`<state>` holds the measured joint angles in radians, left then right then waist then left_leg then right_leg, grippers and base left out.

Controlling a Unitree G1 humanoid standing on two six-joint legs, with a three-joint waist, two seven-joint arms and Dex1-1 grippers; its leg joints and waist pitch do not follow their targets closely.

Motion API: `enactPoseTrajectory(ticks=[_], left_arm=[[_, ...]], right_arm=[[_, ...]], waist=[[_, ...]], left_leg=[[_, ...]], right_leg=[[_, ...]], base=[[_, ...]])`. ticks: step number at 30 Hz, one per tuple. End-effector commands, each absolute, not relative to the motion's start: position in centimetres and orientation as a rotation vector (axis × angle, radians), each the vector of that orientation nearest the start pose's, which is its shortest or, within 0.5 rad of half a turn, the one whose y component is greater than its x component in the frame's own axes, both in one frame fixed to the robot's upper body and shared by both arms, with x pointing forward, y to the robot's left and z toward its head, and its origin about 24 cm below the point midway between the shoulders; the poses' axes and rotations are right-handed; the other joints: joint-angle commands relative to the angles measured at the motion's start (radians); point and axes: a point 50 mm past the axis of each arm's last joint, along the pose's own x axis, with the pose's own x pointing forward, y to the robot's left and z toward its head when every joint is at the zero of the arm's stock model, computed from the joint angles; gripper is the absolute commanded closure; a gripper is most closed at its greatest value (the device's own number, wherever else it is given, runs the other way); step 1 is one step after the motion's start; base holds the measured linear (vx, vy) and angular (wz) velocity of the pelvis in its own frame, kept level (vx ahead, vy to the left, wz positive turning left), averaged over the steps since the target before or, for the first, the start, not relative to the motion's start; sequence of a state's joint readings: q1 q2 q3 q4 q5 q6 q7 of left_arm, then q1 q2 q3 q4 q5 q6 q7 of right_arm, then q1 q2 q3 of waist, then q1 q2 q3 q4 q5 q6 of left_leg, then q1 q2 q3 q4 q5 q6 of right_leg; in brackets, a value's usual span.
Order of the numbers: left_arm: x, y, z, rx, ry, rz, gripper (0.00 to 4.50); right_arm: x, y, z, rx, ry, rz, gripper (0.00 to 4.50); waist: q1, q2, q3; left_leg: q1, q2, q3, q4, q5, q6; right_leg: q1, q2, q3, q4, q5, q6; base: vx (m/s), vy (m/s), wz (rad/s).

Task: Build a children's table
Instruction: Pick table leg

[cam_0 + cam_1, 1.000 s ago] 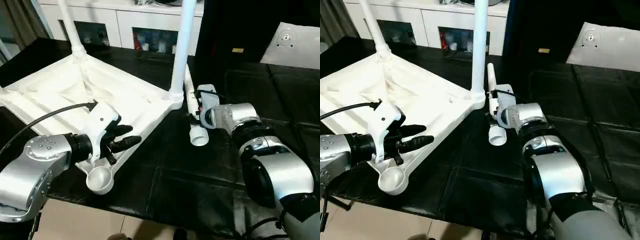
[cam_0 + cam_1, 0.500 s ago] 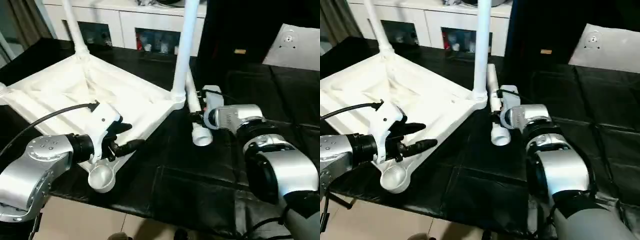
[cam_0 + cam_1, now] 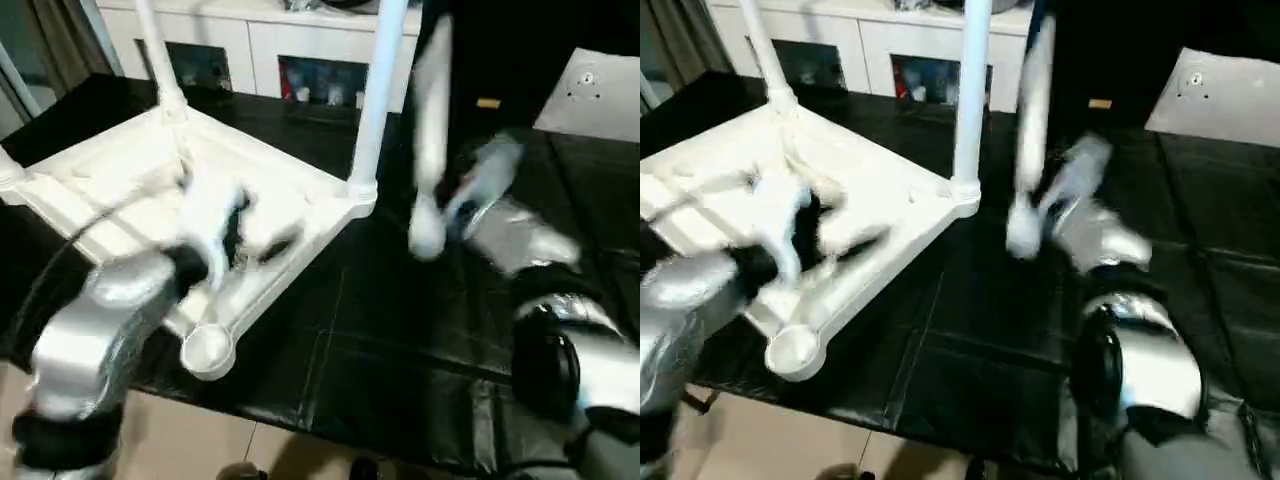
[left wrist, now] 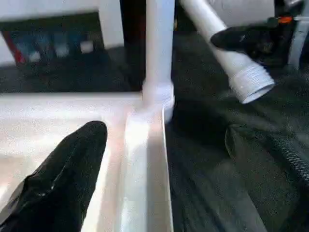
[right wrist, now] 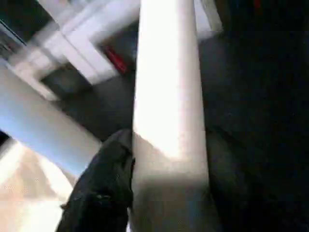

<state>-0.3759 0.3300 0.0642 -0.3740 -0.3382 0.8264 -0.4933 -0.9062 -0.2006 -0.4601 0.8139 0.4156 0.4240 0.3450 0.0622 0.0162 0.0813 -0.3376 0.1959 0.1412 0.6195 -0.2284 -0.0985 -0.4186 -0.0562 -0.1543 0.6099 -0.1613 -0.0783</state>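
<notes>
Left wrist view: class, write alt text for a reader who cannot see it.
A loose white table leg, its threaded end bare, is gripped by the right gripper beside the upturned white tabletop. One leg already stands in the tabletop's corner socket.

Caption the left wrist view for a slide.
Right gripper holds a loose leg beside the upturned table and its mounted leg.

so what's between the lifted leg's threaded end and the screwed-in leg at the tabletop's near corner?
Nothing: bare black mat between the lifted leg and the upright leg, seen in the eye views and left wrist view.
</notes>
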Motion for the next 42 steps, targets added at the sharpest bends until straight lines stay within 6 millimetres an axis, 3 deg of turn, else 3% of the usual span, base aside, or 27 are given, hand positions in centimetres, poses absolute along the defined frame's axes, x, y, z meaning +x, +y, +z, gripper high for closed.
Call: enactPoseTrajectory(ticks=[1, 5, 6, 7, 8, 9, 12, 15, 16, 21, 24, 31, 32, 33, 34, 38, 42], left_arm=[[28.5, 14.6, 17.2, -0.050, 0.035, -0.667, 0.00], [28.9, 13.5, 18.9, -0.155, -0.035, -0.728, 0.00], [29.1, 12.9, 19.6, -0.195, -0.060, -0.768, 0.00], [29.1, 12.9, 19.6, -0.195, -0.060, -0.768, 0.00], [29.2, 12.3, 20.3, -0.237, -0.082, -0.808, 0.00], [29.3, 11.7, 20.9, -0.280, -0.098, -0.841, 0.00], [29.6, 10.2, 22.9, -0.444, -0.148, -0.942, 0.00], [29.6, 9.7, 23.5, -0.503, -0.159, -0.978, 0.00], [29.5, 9.2, 23.7, -0.547, -0.156, -1.018, 0.00], [28.9, 8.0, 24.1, -0.628, -0.141, -1.119, 0.00], [28.8, 7.8, 24.4, -0.665, -0.147, -1.137, 0.00], [28.3, 7.2, 24.6, -0.803, -0.133, -1.253, 0.00], [28.0, 7.4, 24.2, -0.858, -0.141, -1.331, 0.00], [28.0, 7.4, 24.2, -0.864, -0.142, -1.339, 0.00], [27.9, 7.6, 24.0, -0.884, -0.144, -1.369, 0.27], [27.5, 7.9, 23.0, -0.866, -0.118, -1.448, 0.54], [27.1, 8.2, 23.1, -0.878, -0.121, -1.503, 0.86]], right_arm=[[38.5, -18.4, 15.0, 0.732, -0.012, 0.408, 2.65], [36.0, -17.8, 16.3, 0.822, -0.150, 0.636, 2.66], [34.8, -17.4, 16.9, 0.857, -0.195, 0.741, 2.66], [34.8, -17.4, 16.9, 0.857, -0.195, 0.741, 2.66], [33.6, -17.0, 17.4, 0.887, -0.227, 0.839, 2.66], [32.6, -16.5, 17.8, 0.908, -0.246, 0.924, 2.66], [29.8, -15.1, 18.6, 0.943, -0.257, 1.149, 2.66], [29.0, -14.6, 18.5, 0.938, -0.238, 1.210, 2.66], [28.3, -14.0, 18.4, 0.920, -0.207, 1.255, 2.66], [27.3, -13.1, 17.7, 0.885, -0.148, 1.287, 2.66], [27.1, -12.9, 17.5, 0.877, -0.131, 1.289, 2.66], [26.1, -12.3, 16.8, 0.887, -0.075, 1.357, 2.66], [25.7, -12.0, 16.6, 0.902, -0.058, 1.389, 2.66], [25.7, -12.0, 16.6, 0.903, -0.056, 1.391, 2.66], [25.6, -11.9, 16.4, 0.907, -0.049, 1.402, 2.66], [25.4, -11.6, 16.0, 0.908, -0.020, 1.426, 2.66], [25.4, -11.6, 15.9, 0.905, -0.014, 1.426, 2.66]], waist=[[0.012, 0.010, -0.099], [0.019, 0.008, -0.099], [0.025, 0.008, -0.101], [0.032, 0.009, -0.099], [0.032, 0.006, -0.097], [0.039, 0.008, -0.095], [0.053, 0.009, -0.098], [0.057, 0.008, -0.100], [0.059, 0.014, -0.099], [0.065, 0.014, -0.108], [0.069, 0.016, -0.110], [0.085, 0.015, -0.110], [0.085, 0.014, -0.111], [0.087, 0.008, -0.109], [0.088, 0.011, -0.108], [0.086, 0.012, -0.106], [0.086, 0.015, -0.106]], left_leg=[[-0.025, 0.012, 0.003, -0.050, 0.010, 0.119], [-0.027, 0.013, 0.003, -0.050, 0.040, 0.150], [-0.025, 0.015, 0.002, -0.051, 0.035, 0.145], [-0.019, 0.012, 0.007, -0.051, 0.023, 0.144], [-0.023, 0.011, 0.006, -0.053, 0.022, 0.142], [-0.018, 0.007, 0.011, -0.053, 0.013, 0.138], [-0.018, 0.005, 0.012, -0.053, 0.007, 0.124], [-0.021, 0.010, 0.007, -0.056, 0.011, 0.110], [-0.019, 0.008, 0.009, -0.056, 0.008, 0.106], [-0.021, 0.017, 0.002, -0.057, 0.036, 0.102], [-0.025, 0.025, -0.002, -0.057, 0.060, 0.106], [-0.027, 0.022, 0.000, -0.055, 0.078, 0.112], [-0.028, 0.021, 0.000, -0.054, 0.080, 0.112], [-0.029, 0.019, 0.003, -0.056, 0.075, 0.114], [-0.028, 0.019, 0.003, -0.056, 0.071, 0.110], [-0.026, 0.018, 0.002, -0.060, 0.052, 0.099], [-0.024, 0.020, 0.003, -0.060, 0.033, 0.083]], right_leg=[[0.091, -0.075, 0.064, -0.077, -0.211, -0.077], [0.091, -0.070, 0.061, -0.084, -0.220, -0.064], [0.089, -0.073, 0.060, -0.085, -0.247, -0.062], [0.086, -0.072, 0.060, -0.094, -0.286, -0.043], [0.089, -0.070, 0.059, -0.095, -0.301, -0.037], [0.085, -0.066, 0.059, -0.105, -0.339, -0.009], [0.085, -0.065, 0.054, -0.115, -0.382, 0.030], [0.083, -0.068, 0.049, -0.117, -0.388, 0.050], [0.080, -0.068, 0.050, -0.121, -0.399, 0.054], [0.082, -0.073, 0.049, -0.119, -0.361, 0.061], [0.082, -0.077, 0.050, -0.114, -0.325, 0.041], [0.081, -0.079, 0.054, -0.114, -0.312, 0.038], [0.083, -0.080, 0.054, -0.113, -0.310, 0.041], [0.083, -0.081, 0.054, -0.114, -0.323, 0.048], [0.081, -0.081, 0.054, -0.117, -0.339, 0.056], [0.080, -0.081, 0.053, -0.123, -0.374, 0.087], [0.081, -0.082, 0.052, -0.124, -0.382, 0.089]], base=[[0.000, 0.000, 0.00], [0.000, 0.000, 0.00], [0.000, 0.000, 0.00], [0.000, 0.000, 0.00], [0.000, 0.000, 0.00], [0.000, 0.000, 0.00], [0.000, 0.000, 0.00], [0.000, 0.000, 0.00], [0.000, 0.000, 0.00], [0.000, 0.000, 0.00], [0.000, 0.000, 0.00], [0.000, 0.000, 0.00], [0.000, 0.000, 0.00], [0.000, 0.000, 0.00], [0.000, 0.000, 0.00], [0.000, 0.000, 0.00], [0.000, 0.000, 0.00]])
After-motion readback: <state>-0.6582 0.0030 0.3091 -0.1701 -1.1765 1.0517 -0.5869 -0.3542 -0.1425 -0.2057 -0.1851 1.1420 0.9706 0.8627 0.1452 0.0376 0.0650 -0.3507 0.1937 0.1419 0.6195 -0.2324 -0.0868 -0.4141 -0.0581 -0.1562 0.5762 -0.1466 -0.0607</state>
